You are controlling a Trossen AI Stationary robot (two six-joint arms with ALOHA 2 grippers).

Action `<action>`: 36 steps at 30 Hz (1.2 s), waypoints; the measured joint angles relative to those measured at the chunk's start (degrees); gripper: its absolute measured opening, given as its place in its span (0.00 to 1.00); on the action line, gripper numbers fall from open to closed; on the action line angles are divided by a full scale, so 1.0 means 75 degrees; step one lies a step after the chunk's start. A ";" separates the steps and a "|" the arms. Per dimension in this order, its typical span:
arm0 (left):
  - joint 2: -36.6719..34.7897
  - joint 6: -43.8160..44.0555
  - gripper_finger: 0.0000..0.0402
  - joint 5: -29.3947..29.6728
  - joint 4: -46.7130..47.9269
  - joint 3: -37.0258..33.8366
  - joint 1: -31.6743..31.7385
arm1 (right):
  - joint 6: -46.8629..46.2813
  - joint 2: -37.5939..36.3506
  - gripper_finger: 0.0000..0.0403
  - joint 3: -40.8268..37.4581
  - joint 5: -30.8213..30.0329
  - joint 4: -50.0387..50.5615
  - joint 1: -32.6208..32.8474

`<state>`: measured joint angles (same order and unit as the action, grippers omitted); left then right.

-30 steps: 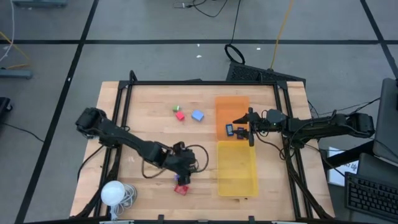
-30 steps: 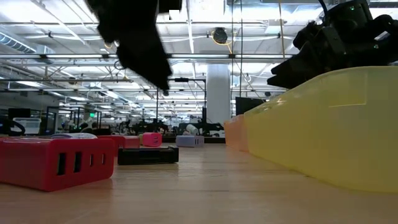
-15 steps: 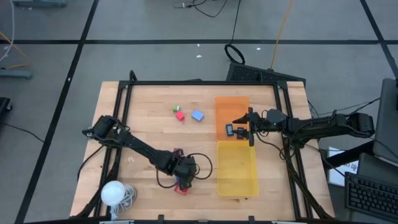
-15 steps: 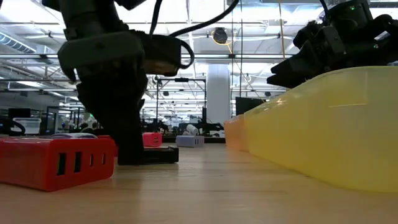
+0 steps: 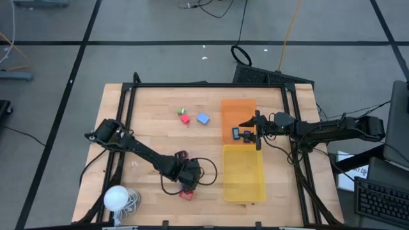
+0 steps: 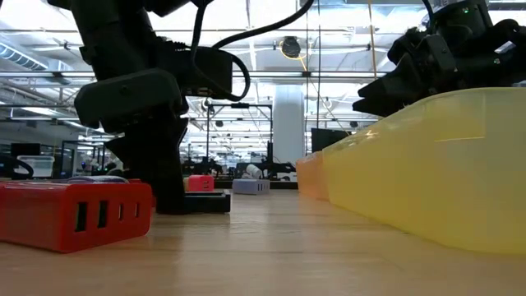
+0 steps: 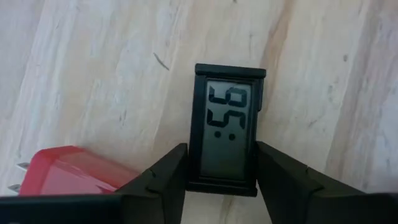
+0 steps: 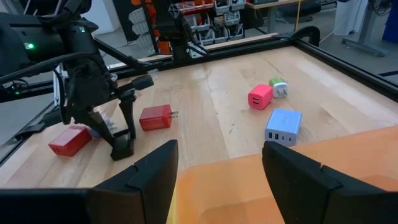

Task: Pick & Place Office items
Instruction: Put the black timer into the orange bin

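Note:
A small black clock with a grey number display point(image 7: 227, 118) lies flat on the wood between my left gripper's point(image 7: 221, 148) fingers, which are shut on it near the table's near edge point(image 5: 186, 179). A red block with ports point(image 6: 74, 214) lies just beside it. A pink block point(image 8: 260, 96), a green-and-white piece point(image 8: 278, 87) and a light-blue block point(image 8: 283, 124) lie farther off on the table. A blue-and-black piece point(image 5: 238, 133) rests in the orange tray point(image 5: 238, 108). My right gripper point(image 5: 257, 132) waits open above the trays. My left gripper pinches the black clock by its two long sides point(image 7: 194, 168), at the end nearest the wrist. The fingers point(image 7: 168, 177) come from above, pointing down, and lie along the clock's length. The clock lies flat on the table in the low view point(image 6: 205, 201).
The yellow tray point(image 5: 243, 172) lies right of my left gripper, with the orange tray beyond it. Another red block point(image 8: 155, 117) lies just on the far side of the left gripper. A white ball with a coiled cord point(image 5: 115, 198) sits at the near left corner. Black rails frame the table.
My left gripper has come down from well above the table and moved a little toward the near edge, onto the black clock. In the last half second it has stayed low with only a small shift. The right arm has kept still.

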<state>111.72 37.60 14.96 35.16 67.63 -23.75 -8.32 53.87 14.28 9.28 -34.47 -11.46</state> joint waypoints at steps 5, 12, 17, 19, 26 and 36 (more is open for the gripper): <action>0.0009 -0.0144 0.46 0.0083 -0.0439 -0.0031 0.0010 | 0.0000 0.0000 0.55 0.0000 0.0000 0.0002 0.0000; 0.0017 -0.0609 0.49 0.0217 -0.0572 -0.0034 0.0015 | 0.0000 0.0000 0.55 0.0000 0.0000 0.0002 0.0000; 0.0021 -0.0599 0.38 0.0172 0.0020 -0.0019 0.0036 | 0.0000 0.0000 0.55 0.0000 0.0000 0.0005 0.0000; 0.0022 -0.0571 0.38 0.0240 0.0317 -0.0016 0.0057 | 0.0000 0.0000 0.55 0.0000 0.0000 0.0005 0.0000; -0.0020 -0.0705 0.42 0.0404 0.0495 -0.0025 0.0055 | 0.0000 0.0000 0.55 0.0000 0.0000 0.0028 0.0000; -0.1216 -0.1034 0.37 0.0584 0.0247 -0.0089 0.0085 | 0.0000 0.0000 0.55 -0.0002 0.0000 0.0060 0.0000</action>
<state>102.60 29.85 19.34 37.02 66.96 -23.11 -8.32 53.87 14.27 9.28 -34.02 -11.46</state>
